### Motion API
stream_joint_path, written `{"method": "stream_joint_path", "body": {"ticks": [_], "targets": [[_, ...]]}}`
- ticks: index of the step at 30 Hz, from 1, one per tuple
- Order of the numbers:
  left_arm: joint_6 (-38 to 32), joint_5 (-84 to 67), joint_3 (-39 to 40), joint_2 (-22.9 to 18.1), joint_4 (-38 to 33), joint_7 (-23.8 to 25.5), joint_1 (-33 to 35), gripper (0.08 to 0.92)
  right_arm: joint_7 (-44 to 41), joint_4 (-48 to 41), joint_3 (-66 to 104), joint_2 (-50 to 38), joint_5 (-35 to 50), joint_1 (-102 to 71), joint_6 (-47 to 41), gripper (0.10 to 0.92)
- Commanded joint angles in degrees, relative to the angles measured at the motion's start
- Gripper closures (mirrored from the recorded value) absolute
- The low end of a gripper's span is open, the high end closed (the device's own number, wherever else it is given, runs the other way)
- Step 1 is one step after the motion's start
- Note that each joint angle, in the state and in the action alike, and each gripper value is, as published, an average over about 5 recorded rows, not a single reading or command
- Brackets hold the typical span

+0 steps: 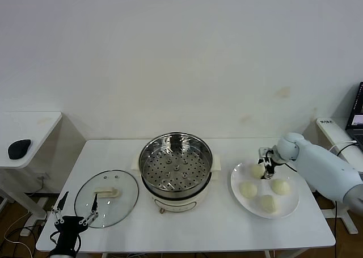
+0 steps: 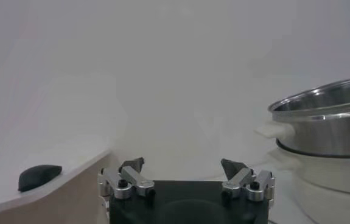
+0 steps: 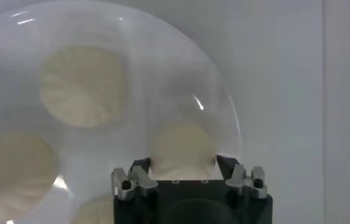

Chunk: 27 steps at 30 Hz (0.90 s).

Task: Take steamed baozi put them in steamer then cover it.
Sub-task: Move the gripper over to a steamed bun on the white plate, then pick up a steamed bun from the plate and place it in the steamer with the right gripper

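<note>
Two grippers show on my screens, and I take them from the near edge outward. Nearest me, at the front left corner of the counter (image 1: 227,224), my left gripper (image 1: 74,218) hangs just in front of the cover (image 1: 106,197), its jaws spread wide and holding nothing. That cover lies flat on the counter, cream bar handle up, just left of the steamer (image 1: 176,170). My left wrist view shows the same spread jaws, with the steamer's shiny wall (image 2: 327,125) farther off.

Past the cover, at the counter's middle, the steamer stands uncovered on its cream base; I see only the bare perforated tray inside.

To its right sits a white plate (image 1: 288,208) carrying all four steamed baozi (image 1: 267,202): one near the front, two across the middle, one at the back. My right gripper (image 1: 265,163) reaches in from the right and is down on the back bun (image 1: 258,170). In my right wrist view the jaws have closed in on that bun (image 3: 182,149), one on each side and touching it, while it rests on the plate (image 3: 223,91).

Farther left, apart from the counter, a small side table (image 1: 34,125) holds a dark mouse-shaped object (image 1: 19,148).
</note>
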Motion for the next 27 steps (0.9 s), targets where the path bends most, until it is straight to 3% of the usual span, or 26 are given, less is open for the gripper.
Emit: {"method": "stream_joint_path", "body": {"ticks": [1,10,17,27], "targets": [[-0.32,0.03,-0.07,0.10,-0.09,0.01,0.08,0.177,-0.28,-0.20,-0.80,0.38,0.32,0.75,0.04,0.425],[-0.46,-0.14,0.05,0.26,-0.20,-0.02,-0.09,0.177,-0.18,6.06,-2.94,-3.33,4.66,5.12,-0.46,0.461],[-0.50,-0.58,0.01,0.73,-0.07,-0.09,0.06,0.177,-0.42,15.18,-13.13,-7.36,12.36,19.95,-0.55,0.462],[-1.60,-1.72,-0.15,1.62,0.55,0.22,0.24,0.177,0.11,18.52,-24.72,1.86,27.25,39.97,-1.12,0.454]]}}
